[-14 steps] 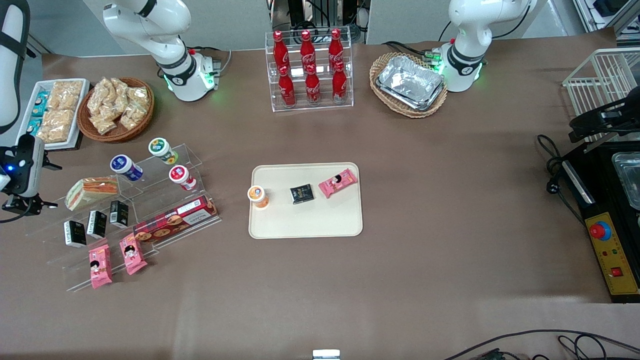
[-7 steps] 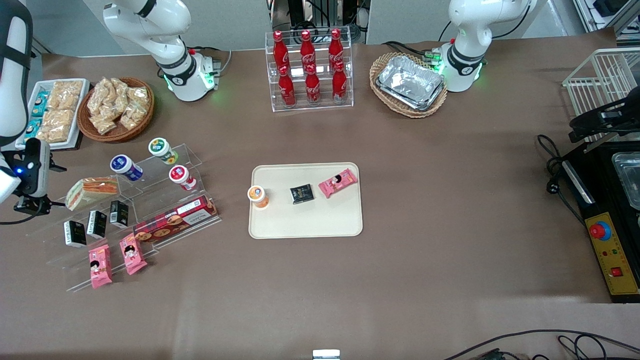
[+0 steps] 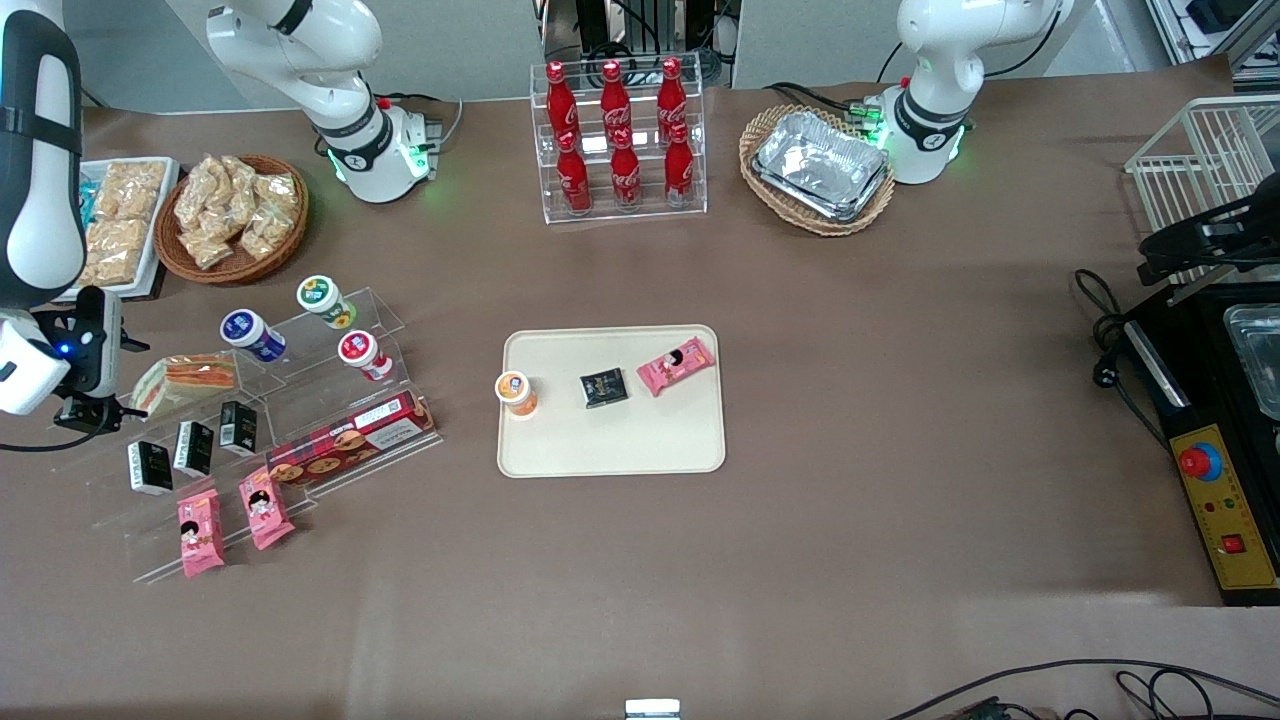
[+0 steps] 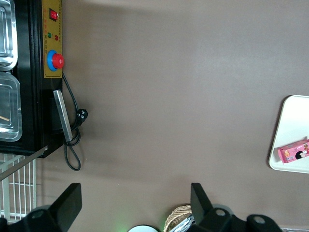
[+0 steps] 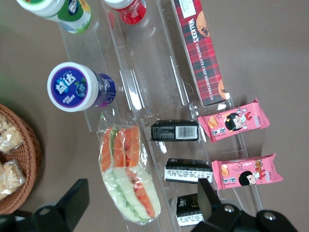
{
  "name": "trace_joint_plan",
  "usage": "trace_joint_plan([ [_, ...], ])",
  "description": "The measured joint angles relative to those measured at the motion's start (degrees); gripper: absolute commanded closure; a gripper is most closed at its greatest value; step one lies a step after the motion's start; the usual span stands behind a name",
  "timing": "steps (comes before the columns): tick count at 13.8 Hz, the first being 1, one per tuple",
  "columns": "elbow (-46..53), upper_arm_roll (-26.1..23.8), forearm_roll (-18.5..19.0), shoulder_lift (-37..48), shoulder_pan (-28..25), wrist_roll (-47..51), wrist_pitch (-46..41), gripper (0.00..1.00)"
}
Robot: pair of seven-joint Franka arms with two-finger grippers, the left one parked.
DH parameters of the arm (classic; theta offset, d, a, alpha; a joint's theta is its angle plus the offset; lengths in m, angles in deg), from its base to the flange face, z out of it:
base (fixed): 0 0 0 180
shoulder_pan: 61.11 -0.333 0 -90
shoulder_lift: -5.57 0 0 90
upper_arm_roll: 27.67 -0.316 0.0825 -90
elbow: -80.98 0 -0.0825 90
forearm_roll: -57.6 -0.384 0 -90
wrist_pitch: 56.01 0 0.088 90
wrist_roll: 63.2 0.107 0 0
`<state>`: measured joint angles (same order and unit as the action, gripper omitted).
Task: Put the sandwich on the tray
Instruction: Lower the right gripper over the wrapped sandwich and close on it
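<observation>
The sandwich (image 3: 187, 378) (image 5: 126, 174), a clear-wrapped wedge with orange, red and green layers, lies on the upper step of a clear acrylic stand (image 3: 300, 400) toward the working arm's end of the table. My gripper (image 3: 92, 413) (image 5: 141, 189) hovers just above and beside it, open, its two black fingers (image 5: 73, 199) spread wide with the sandwich's end between them, not touching it. The cream tray (image 3: 620, 447) (image 4: 289, 110) sits mid-table, holding an orange-lidded cup (image 3: 516, 391), a black packet (image 3: 604, 387) and a pink packet (image 3: 676, 365).
The stand also carries three lidded cups (image 3: 253, 334), small black cartons (image 5: 175, 130), a red tartan biscuit box (image 5: 200, 53) and two pink snack packets (image 5: 233, 121). A wicker basket of snacks (image 3: 235, 215) and a white snack tray (image 3: 115, 225) lie farther from the front camera.
My gripper has travelled across the table's end toward the sandwich and now stands close beside it. The sandwich and the tray's contents have not moved.
</observation>
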<state>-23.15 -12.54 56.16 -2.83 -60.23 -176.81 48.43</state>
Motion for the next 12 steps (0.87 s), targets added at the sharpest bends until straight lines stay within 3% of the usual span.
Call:
trace_joint_plan([
  [12,-11.7,0.0,0.0,1.2,1.4,-3.8,13.3,0.0],
])
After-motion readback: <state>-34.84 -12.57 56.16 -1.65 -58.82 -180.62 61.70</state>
